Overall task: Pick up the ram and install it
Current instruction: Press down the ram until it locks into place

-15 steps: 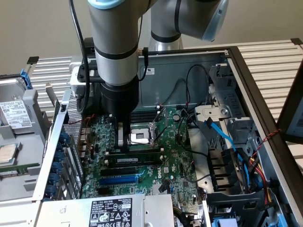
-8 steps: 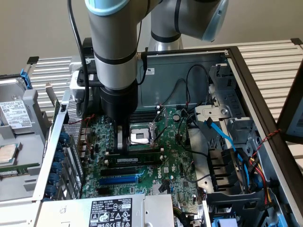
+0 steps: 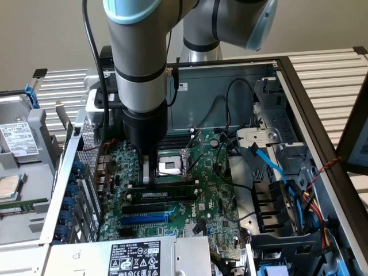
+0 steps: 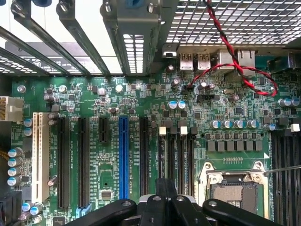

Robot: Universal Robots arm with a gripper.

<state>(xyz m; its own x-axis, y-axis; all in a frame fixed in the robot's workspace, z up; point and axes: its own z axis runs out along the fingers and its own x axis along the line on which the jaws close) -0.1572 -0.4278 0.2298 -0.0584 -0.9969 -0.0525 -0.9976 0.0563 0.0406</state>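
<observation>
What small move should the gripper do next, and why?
Probably a short, straight press down. The shut gripper sits at one end of the ram, which seems to stand on edge on the motherboard; whether it is fully seated cannot be told.

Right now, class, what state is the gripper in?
Gripper: fingers closed, low over the motherboard; whether they hold anything cannot be told.

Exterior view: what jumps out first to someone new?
The big grey robot arm plunging into the open computer case, its gripper shut and down at the large green motherboard beside the metal CPU socket. Next, the long blue expansion slot among black ones, nearer the camera than the gripper. Towards the exterior view's right, a light blue cable and bundled coloured wires.
</observation>
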